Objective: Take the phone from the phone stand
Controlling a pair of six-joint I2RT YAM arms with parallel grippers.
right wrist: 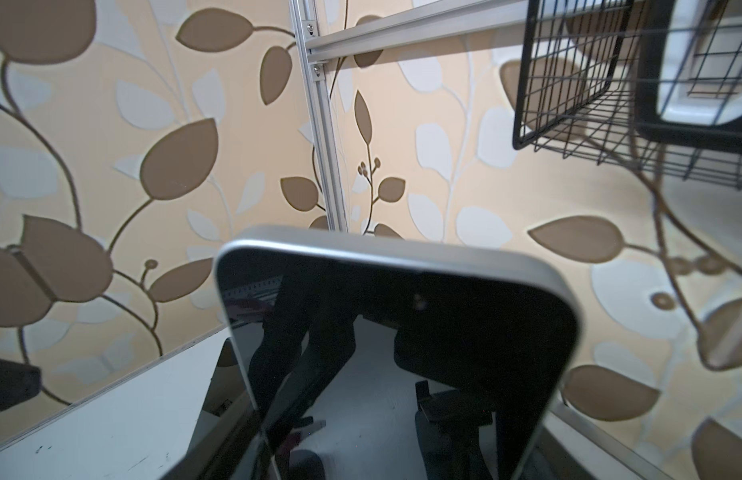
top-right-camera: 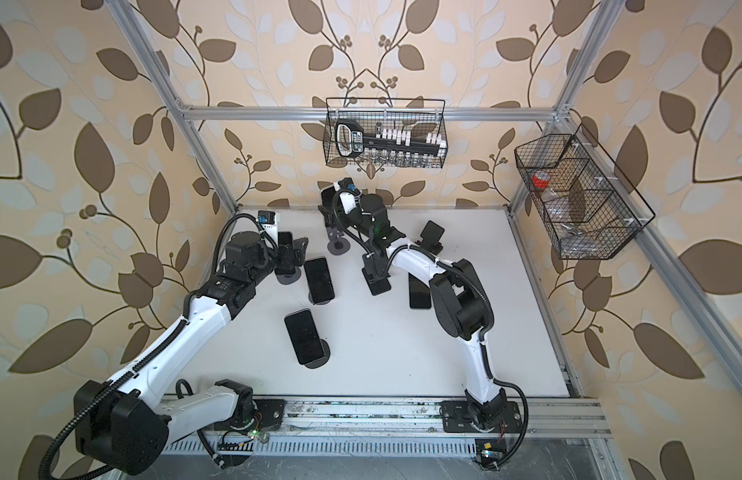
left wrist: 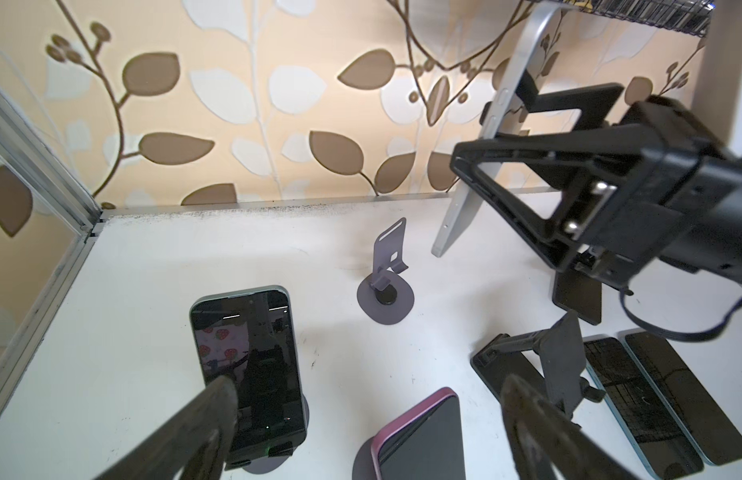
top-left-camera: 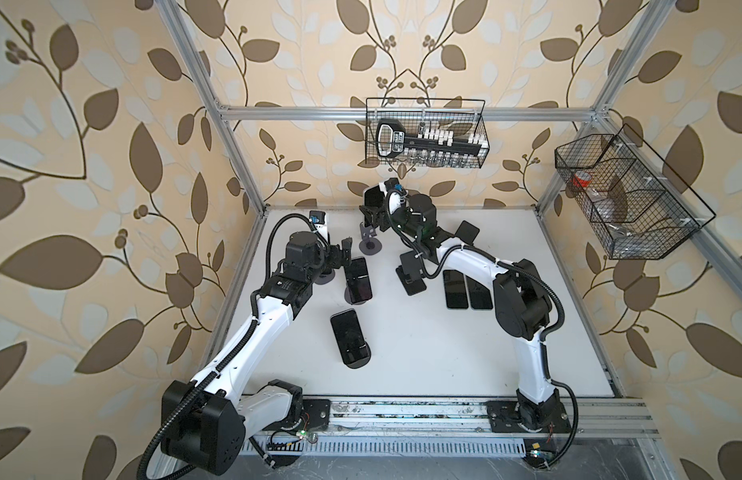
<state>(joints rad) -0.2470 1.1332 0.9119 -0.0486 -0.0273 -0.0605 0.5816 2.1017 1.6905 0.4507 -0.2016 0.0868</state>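
Fingers [left wrist: 548,143] of the right gripper [left wrist: 492,124] are clamped on the silver phone [left wrist: 458,220], holding it tilted in the air at 12 o'clock over the white worktop [top-left-camera: 423,353]. The left gripper [left wrist: 369,384] hovers near 10 o'clock with its fingers spread wide and nothing between them, above a teal-edged phone [left wrist: 248,353] and a pink-edged phone [left wrist: 423,436], both propped on stands. The silver phone's lower end hangs clear of the worktop. The small grey phone stand [left wrist: 388,266] sits near it toward 6 o'clock, not touching.
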